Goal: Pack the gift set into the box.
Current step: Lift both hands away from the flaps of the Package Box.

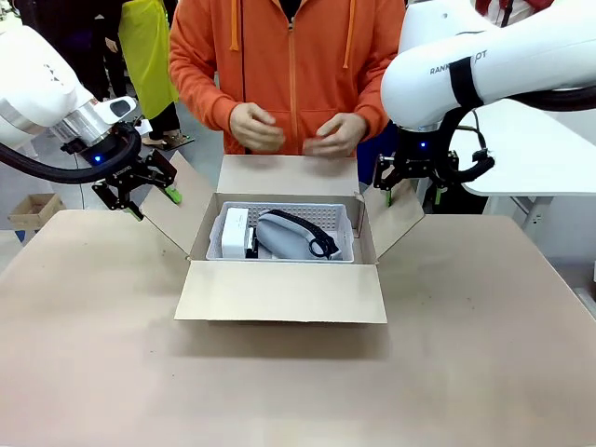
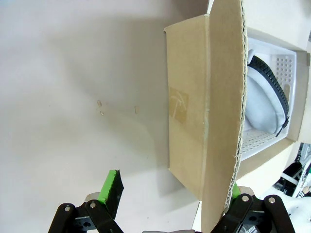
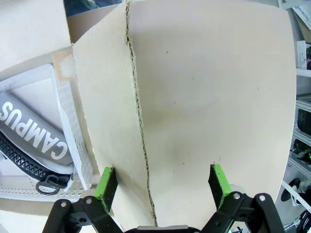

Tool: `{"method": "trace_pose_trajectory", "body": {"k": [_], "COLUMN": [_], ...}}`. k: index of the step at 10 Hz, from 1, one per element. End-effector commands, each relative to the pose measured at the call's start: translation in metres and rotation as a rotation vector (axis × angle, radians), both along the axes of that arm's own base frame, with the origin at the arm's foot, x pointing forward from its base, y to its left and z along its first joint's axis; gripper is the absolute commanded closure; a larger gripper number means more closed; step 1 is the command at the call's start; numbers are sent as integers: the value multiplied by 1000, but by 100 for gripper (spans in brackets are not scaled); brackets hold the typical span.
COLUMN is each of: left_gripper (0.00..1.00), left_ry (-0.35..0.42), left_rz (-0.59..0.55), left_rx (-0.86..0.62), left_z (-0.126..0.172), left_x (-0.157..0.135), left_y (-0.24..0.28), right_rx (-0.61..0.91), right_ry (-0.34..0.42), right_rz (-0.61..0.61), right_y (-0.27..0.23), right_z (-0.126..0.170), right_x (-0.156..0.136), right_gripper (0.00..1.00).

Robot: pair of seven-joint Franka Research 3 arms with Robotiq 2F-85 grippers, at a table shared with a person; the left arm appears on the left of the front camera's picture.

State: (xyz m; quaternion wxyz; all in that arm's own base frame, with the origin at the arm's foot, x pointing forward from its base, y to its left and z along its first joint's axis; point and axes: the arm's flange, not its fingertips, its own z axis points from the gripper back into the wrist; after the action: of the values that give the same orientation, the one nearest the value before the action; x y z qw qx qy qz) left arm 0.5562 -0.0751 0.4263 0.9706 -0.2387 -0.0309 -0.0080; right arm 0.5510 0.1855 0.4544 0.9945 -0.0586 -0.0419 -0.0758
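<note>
The box [image 1: 279,293] stands open mid-table with all four flaps spread. Inside lies the gift set: a pale perforated tray [image 1: 328,216] holding a small white box [image 1: 235,228] and a grey pouch [image 1: 284,237] with a dark strap. My left gripper [image 1: 155,201] is open and straddles the left flap [image 2: 194,111], whose edge runs between its fingers [image 2: 111,187]. My right gripper [image 1: 413,196] is open too, with the right flap [image 3: 112,121] between its fingers [image 3: 219,184]. The pouch [image 3: 29,131] reads "CAMPUS". The person's hands [image 1: 256,126] hover above the far flap.
The tan table [image 1: 484,354] has free room in front of and beside the box. A small carton [image 1: 33,209] sits on the floor far left. A white table [image 1: 531,158] stands behind my right arm.
</note>
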Motion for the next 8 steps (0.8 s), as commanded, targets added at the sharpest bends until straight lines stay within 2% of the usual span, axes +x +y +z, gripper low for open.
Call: {"method": "trace_pose_trajectory", "body": {"k": [1,2,3,4,5,6,8], "left_gripper": [0,0,0,0,0,0,0], "left_ry": [0,40,85,100,37,-16,-84], "left_rz": [0,-169,-245,-372,-516,-533,-522], "left_rx": [0,-196,-394,-667,-891,-1041,-1329], "left_z": [0,22,38,48,48,37,-9], "left_x": [0,-18,-33,-49,-64,-74,-81], "left_y": [0,18,49,91,128,165,234], "right_rx": [0,157,322,552,787,1025,1355], "right_ry": [0,-23,-17,-11,-33,-60,-162], "right_rz": [0,83,191,262,330,325,133], "right_y": [0,-19,-52,-96,-138,-179,-246], "right_z": [0,22,41,58,65,58,12], "right_x": [0,-10,-21,-34,-50,-66,-89], "right_gripper": [0,0,0,0,0,0,0]}}
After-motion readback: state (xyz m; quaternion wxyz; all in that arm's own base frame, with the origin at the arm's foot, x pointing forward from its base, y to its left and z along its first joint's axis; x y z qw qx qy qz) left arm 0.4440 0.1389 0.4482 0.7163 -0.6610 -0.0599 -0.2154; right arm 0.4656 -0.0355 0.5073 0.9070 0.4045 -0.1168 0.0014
